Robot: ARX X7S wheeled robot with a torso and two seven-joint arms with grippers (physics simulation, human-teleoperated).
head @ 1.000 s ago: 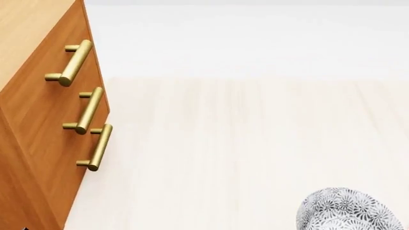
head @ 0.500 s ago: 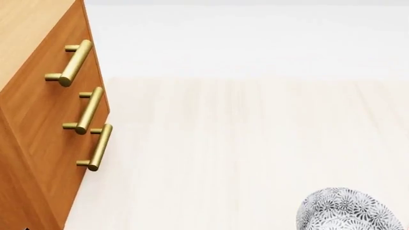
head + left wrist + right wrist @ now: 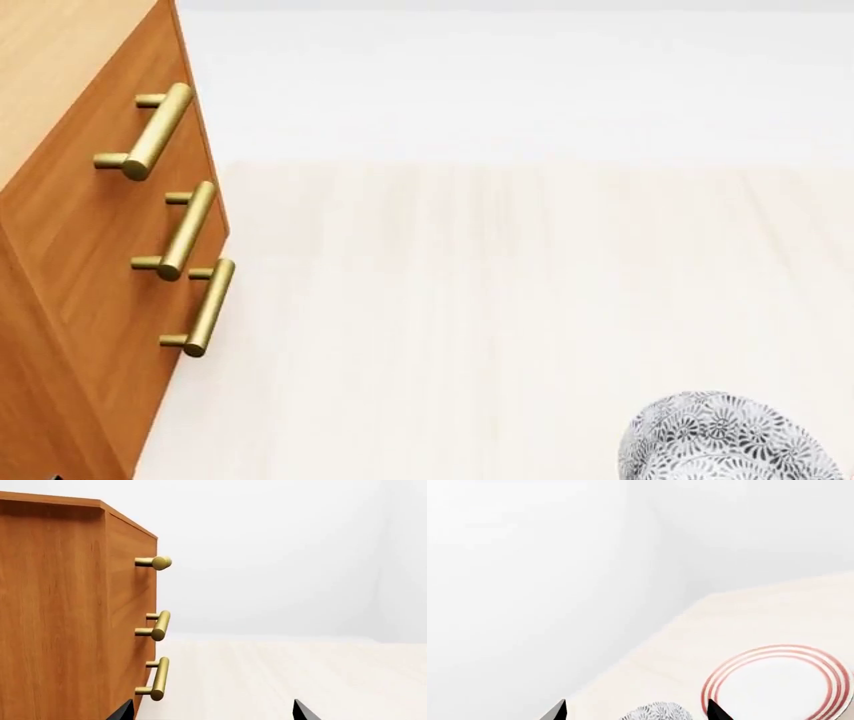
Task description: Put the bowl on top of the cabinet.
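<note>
Nothing moved; plate [image 3: 777, 682] only wrist-visible.

No visible change, bowl [image 3: 727, 440] and cabinet [image 3: 94, 250] unmoved in head view

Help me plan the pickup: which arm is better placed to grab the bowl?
Right. The bowl shows between the right gripper fingers, beside the red-ringed plate. The left gripper faces the cabinet, with no bowl in its view.
</note>
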